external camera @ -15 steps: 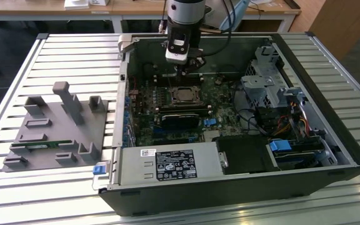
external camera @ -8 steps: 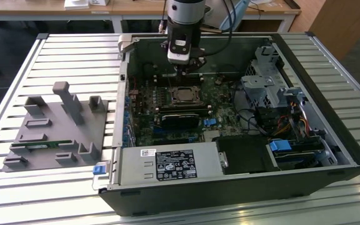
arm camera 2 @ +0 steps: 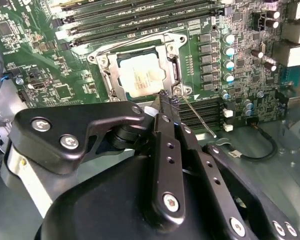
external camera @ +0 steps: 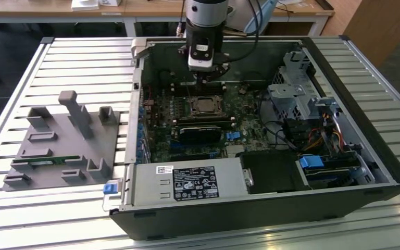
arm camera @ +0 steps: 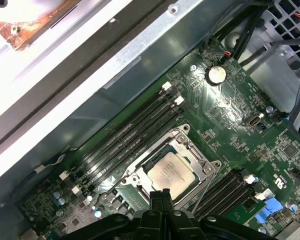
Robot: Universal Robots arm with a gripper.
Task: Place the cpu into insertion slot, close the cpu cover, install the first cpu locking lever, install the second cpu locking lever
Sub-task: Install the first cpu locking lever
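**Chip seated and framed; claw pinched shut at the socket's corner.**

At the exterior view's left, a grey plastic fixture block (external camera: 61, 151) sits on the slatted metal table (external camera: 82, 57). Right of it stands an open black computer case (external camera: 255, 219). Mid-board on the green circuit board (arm camera 2: 65, 90), the cpu (arm camera 2: 142, 75), a flat silver-grey square chip, lies in the insertion slot (arm camera 2: 174, 70). The cpu cover (arm camera 2: 107, 77), a thin silvery windowed frame, lies down around it. The gripper (arm camera 2: 169, 100) has its fingers pressed together at the cover's corner, beside a thin wire lever (arm camera 2: 200, 117). The lever is likely stiff, springy and slippery, best gripped near its free end.

From where I stand no print is readable: the power supply label (external camera: 194, 183) and the cpu (arm camera: 171, 173) carry only tiny, illegible marks.
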